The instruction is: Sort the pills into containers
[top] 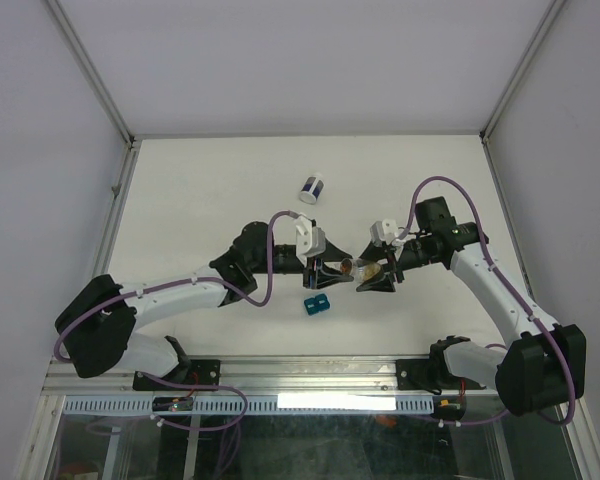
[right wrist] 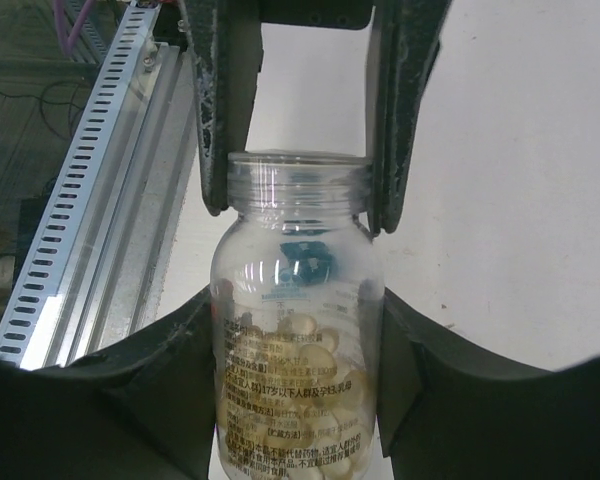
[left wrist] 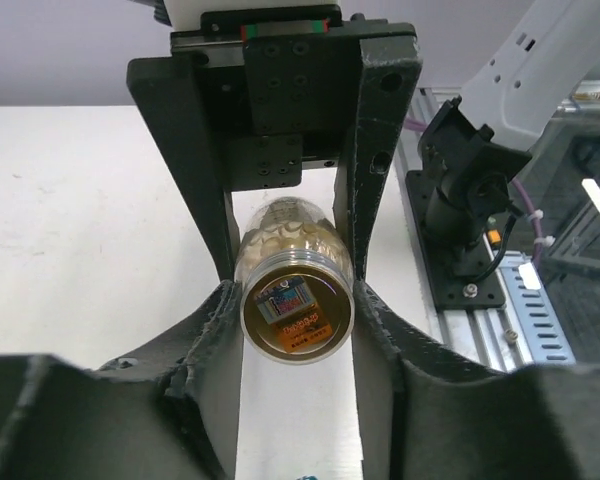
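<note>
While the right pincer [top: 372,275] grips the bottle [right wrist: 298,330] by its body, the left pincer [top: 340,268] pinches its neck above the bench [top: 210,190]; pills [right wrist: 290,420] lie inside.

The bottle [right wrist: 298,330] runs past the right wrist view's bottom edge.

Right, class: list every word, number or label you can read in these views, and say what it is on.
The clear bottle, print on its wall: rows of small characters, too blurred to quote.
The sticker on that bottle's end: print too small to read.
The white jar: too small to tell.
The teal block: no lettering shows.
So no text here can be quoted.
</note>
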